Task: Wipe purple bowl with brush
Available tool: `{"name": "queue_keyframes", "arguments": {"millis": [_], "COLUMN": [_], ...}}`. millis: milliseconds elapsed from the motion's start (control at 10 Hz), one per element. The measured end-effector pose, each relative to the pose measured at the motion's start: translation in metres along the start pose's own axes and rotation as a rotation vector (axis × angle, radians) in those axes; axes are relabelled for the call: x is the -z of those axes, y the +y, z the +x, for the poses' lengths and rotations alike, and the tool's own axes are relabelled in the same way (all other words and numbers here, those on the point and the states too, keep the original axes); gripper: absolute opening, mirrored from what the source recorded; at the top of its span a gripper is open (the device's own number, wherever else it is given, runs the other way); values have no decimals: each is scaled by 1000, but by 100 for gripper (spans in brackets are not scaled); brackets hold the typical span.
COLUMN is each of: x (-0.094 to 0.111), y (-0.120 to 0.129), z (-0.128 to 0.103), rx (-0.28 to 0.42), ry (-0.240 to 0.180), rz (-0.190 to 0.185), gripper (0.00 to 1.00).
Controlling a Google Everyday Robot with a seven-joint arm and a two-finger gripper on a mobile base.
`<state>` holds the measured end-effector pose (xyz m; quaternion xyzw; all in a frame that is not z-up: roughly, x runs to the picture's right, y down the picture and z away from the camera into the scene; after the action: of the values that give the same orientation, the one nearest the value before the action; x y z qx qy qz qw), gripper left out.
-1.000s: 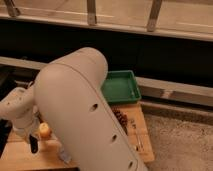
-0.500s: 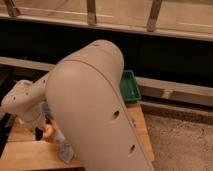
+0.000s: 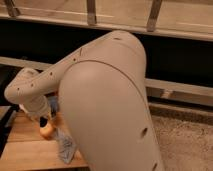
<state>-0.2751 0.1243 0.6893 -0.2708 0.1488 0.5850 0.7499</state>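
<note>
Swinging across the camera, the arm (image 3: pixel 107 110) now fills most of the view, where a second ago a green tray and the right end of the wooden table showed beside it; both are hidden behind the big beige shell. The forearm (image 3: pixel 30 92) reaches down to the left over the wooden table (image 3: pixel 25 145). The gripper (image 3: pixel 44 120) sits at its lower end, well above the tabletop, with its fingers together (nothing can be seen held between them). Below it lies something small and orange (image 3: pixel 47 132), and beside that a crumpled blue-grey cloth (image 3: pixel 65 147) on the wood.

Neither the purple bowl nor the brush can be seen; if they are on the table, the arm covers them. By its description, the brush should be light and stiff, and I judge the thick handle the place to grip, near its middle, so the head end stays free to sweep. The bowl is likely light and smooth and may slide under the strokes, so gentle pressure seems wise.
</note>
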Motion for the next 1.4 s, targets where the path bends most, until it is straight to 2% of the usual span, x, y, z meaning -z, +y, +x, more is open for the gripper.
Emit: {"name": "queue_keyframes", "arguments": {"millis": [200, 400, 600, 800, 900, 1000, 1100, 1300, 1400], "x": [21, 43, 58, 67, 69, 69, 69, 66, 62], "y": [-26, -40, -63, -82, -91, -99, -106, -115, -113], "z": [-7, -8, -19, -39, -52, -62, -73, -81, -77], "rx": [-23, -38, -48, -36, -16, 4, 39, 111, 141], "ry": [-12, -24, -42, -65, -80, -98, -128, -160, -154], "rz": [32, 57, 73, 61, 41, -1, -86, -314, -414], "gripper": [0, 0, 0, 0, 0, 0, 0, 0, 0]}}
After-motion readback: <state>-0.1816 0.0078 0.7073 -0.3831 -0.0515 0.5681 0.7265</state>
